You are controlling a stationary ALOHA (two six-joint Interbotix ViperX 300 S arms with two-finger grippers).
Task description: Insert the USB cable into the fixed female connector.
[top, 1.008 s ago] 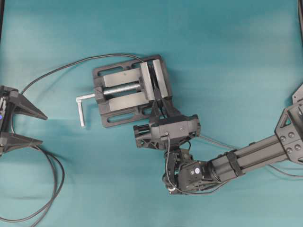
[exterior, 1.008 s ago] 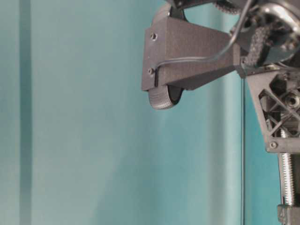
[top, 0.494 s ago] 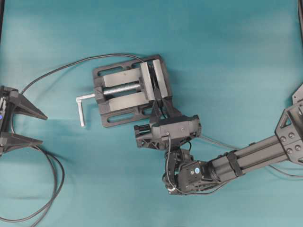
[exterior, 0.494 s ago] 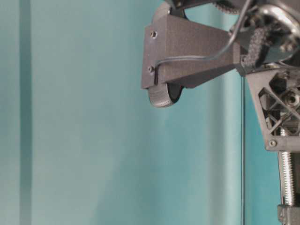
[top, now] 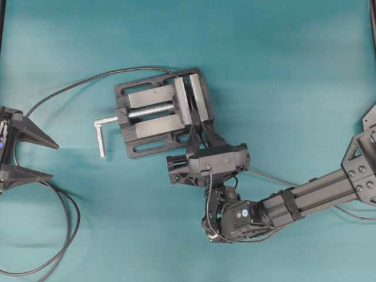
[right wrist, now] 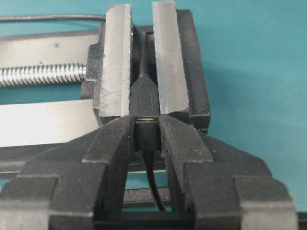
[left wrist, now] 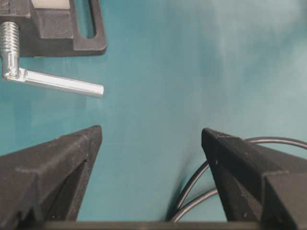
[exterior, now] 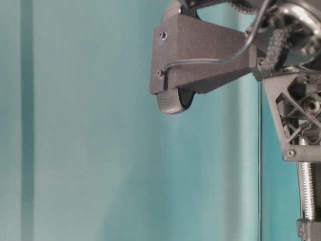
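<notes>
In the right wrist view the fixed female connector (right wrist: 145, 91), a small black block, sits clamped between the grey jaw plates of the bench vise (right wrist: 169, 57). My right gripper (right wrist: 146, 122) is shut on the black plug of the USB cable (right wrist: 147, 135). The plug's silvery tip meets the connector's mouth, and its thin cord (right wrist: 154, 184) runs back between the fingers. Overhead, the right gripper (top: 197, 129) is at the vise's (top: 151, 126) lower right corner. My left gripper (top: 36, 156) stands open at the far left edge with nothing in it (left wrist: 151, 139).
The vise's silver screw and L-shaped handle (top: 101, 135) stick out to its left. The connector's long black cable (top: 70, 88) arcs from the vise to the left edge and loops on the teal mat (top: 64, 235) beside the left gripper. The right arm (top: 317, 191) crosses the lower right.
The right gripper with the plug has shifted only very slightly at the vise. The left gripper has stayed still and open.
</notes>
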